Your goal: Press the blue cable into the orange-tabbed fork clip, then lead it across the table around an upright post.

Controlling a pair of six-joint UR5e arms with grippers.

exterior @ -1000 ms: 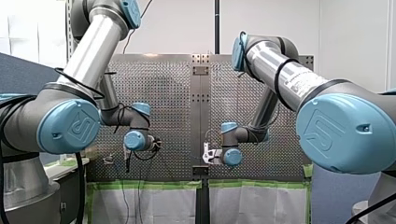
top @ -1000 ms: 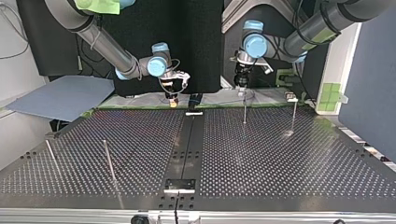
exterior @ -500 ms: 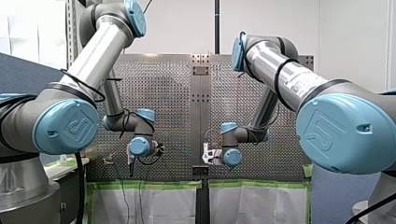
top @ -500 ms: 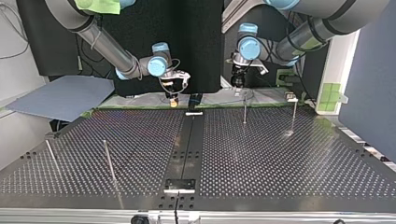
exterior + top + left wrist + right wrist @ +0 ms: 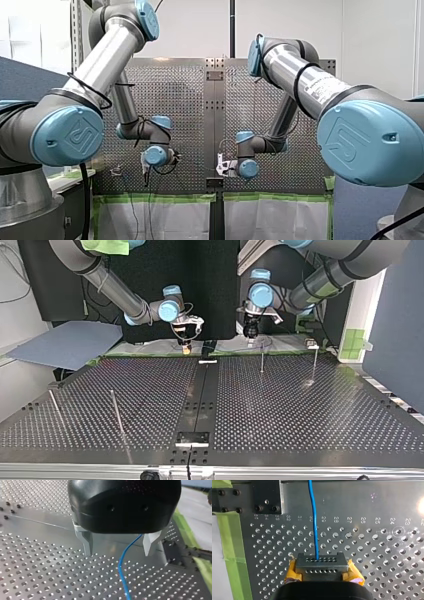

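Surface: A perforated metal table (image 5: 300, 410) fills the top view. Thin upright posts (image 5: 116, 410) stand on both halves, and green tape (image 5: 229, 530) edges the far side.

Right gripper: The right gripper (image 5: 322, 566), with yellow pads, has its jaws apart, gripping a dark block that the blue cable (image 5: 313, 517) runs into. It hangs over the table's far edge, just left of the middle in the top view. It probably serves as an anchor that keeps the line taut and steerable.

Left gripper: The left gripper (image 5: 118, 553) hovers low over the table, just right of the middle in the top view. Its metal fingers (image 5: 86, 541) are spread wide. The cable passes loose between them, nearer one finger and pinched by neither. This straddle looks meant to let the jaws close on the line or guide it.

Cable place: The cable is at the table's far edge in the top view, strung between the two grippers.

Long axis: The cable runs left to right along that far edge. From the right gripper it goes out straight ahead, nearly flat over the holes. Under the left gripper it curves gently and passes out of the left wrist view.

Clip: The orange-tabbed fork clip cannot be made out in any view, so whether the cable is seated in it cannot be told.

Post: The nearest post (image 5: 261, 359) stands just near of the left gripper in the top view. No cable is seen around it, so the routing looks not yet done.
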